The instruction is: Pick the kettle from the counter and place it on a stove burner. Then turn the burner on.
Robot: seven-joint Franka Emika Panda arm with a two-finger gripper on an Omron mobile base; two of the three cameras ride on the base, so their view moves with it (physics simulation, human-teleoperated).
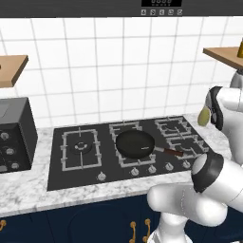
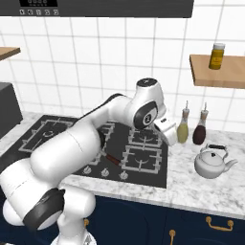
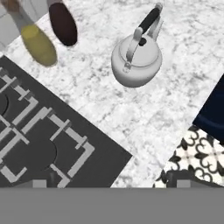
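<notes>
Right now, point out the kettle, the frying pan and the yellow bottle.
kettle (image 2: 210, 165): right base view, on its rounded body.
frying pan (image 1: 135, 144): left base view, on its dark inside.
yellow bottle (image 2: 183, 130): right base view, on its belly.

White arm bent forward, claw (image 2: 171, 138) (jaws wide) pointing down

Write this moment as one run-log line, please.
phase: approach | gripper: open, empty, above counter | kettle: upright on counter, untouched | frying pan: on stove
</notes>
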